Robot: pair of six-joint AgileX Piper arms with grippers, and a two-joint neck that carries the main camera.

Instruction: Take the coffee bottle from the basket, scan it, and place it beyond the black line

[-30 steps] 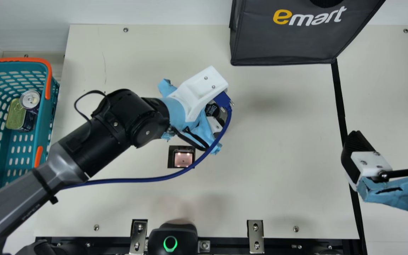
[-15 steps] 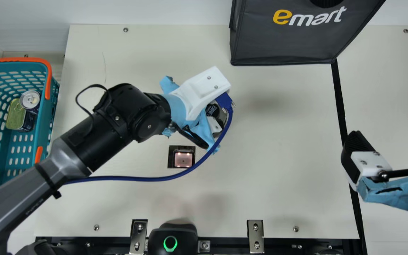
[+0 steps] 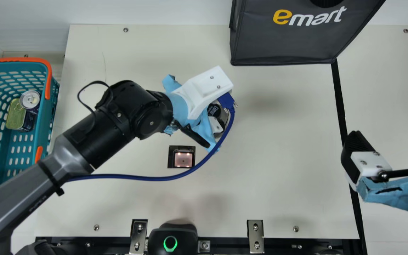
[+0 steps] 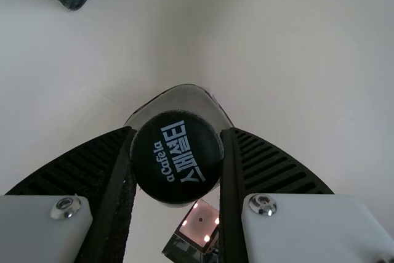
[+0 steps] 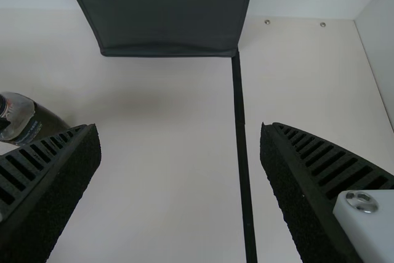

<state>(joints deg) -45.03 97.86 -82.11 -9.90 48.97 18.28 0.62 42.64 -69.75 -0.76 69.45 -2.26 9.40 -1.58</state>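
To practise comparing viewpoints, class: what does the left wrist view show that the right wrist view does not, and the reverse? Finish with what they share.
Left wrist view: the lit scanner and both fingers of the left pincer, closed on the coffee bottle.
Right wrist view: the black line and the open right pincer.
Both: the bottle, part of the dark bag, the table.

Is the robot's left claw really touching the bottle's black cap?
Touching. The left wrist view shows the left gripper with its ribbed fingers against opposite sides of the black cap.
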